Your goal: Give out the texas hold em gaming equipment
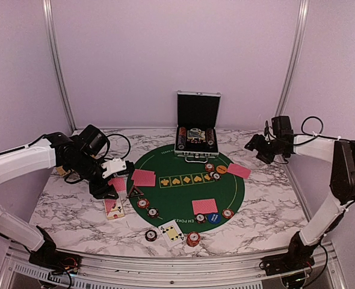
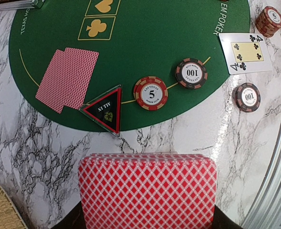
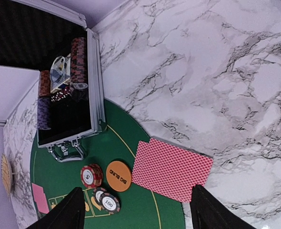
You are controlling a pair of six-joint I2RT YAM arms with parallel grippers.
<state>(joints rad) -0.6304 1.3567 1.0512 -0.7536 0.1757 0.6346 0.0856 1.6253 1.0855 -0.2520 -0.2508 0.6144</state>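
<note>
L grip: you're clamping the red-backed deck, hovering over marble nr the triangular token.
R grip: your fingers are standing wide apart, gripping nothing.
Red cards: lying below R grip, overlapping green mat edge, beside orange disc.

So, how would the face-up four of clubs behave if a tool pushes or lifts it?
The four of clubs lies flat at the edge of the mat, so it is probably thin and hard to get under. It looks light and smooth; a push would likely slide it on the table. Pinched at one corner, it may bend.
</note>
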